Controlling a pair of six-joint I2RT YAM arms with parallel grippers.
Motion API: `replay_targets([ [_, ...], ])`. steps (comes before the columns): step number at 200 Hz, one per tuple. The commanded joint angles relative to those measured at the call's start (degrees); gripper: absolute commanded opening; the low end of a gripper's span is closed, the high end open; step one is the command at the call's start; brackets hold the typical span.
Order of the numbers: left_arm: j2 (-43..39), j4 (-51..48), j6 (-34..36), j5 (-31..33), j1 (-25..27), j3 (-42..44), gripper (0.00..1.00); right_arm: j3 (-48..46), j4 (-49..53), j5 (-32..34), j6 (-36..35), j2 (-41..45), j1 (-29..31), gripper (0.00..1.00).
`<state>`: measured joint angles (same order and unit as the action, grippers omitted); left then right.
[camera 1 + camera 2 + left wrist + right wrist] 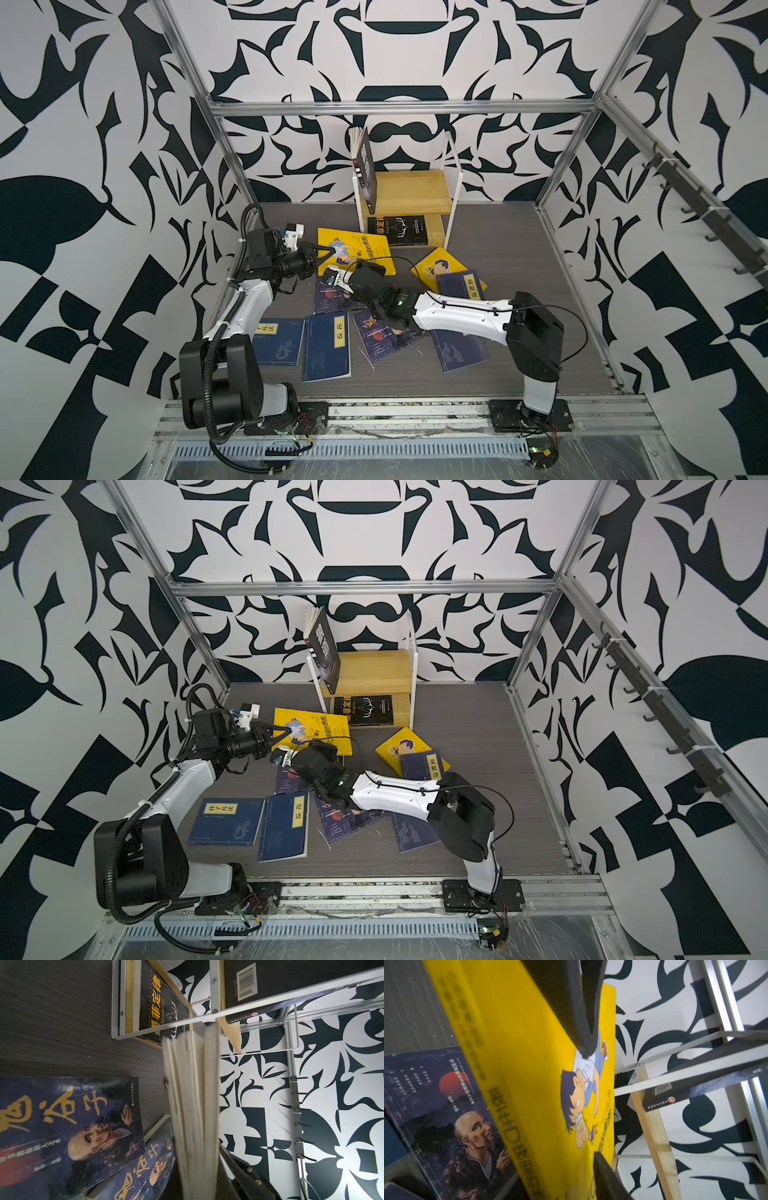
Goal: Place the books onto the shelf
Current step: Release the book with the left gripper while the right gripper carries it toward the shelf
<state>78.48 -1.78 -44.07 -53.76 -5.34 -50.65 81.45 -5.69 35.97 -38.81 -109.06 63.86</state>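
One yellow book, long axis left-right, end pinched in left gripper; right gripper hold unclear.

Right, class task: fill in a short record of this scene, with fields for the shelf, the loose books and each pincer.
shelf: dark book leaning on the upper tier, black book flat on the lower tier
left pincer: shut on the yellow book
right pincer: fingers over that book's cover; grip unclear
table: six navy books and a second yellow book lying loose
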Motion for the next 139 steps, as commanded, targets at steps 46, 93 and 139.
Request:
replay_targets([
  [46, -2.6, 1.1, 2.2, -0.7, -0.1, -0.4, 0.52, -0.7, -4.6, 2.4, 1.0, 3.8, 0.0, 0.0],
  [93, -4.4, -5.4, 7.7, 3.4, -3.3, -2.7, 0.79, -7.4, -6.1, 2.0, 6.6, 10.1, -0.1, 0.0],
  [139, -8.2, -18.9, 19.7, 13.9, -5.4, -8.0, 0.98, -17.0, -10.3, 0.1, 14.0, 20.2, -0.1, 0.0],
])
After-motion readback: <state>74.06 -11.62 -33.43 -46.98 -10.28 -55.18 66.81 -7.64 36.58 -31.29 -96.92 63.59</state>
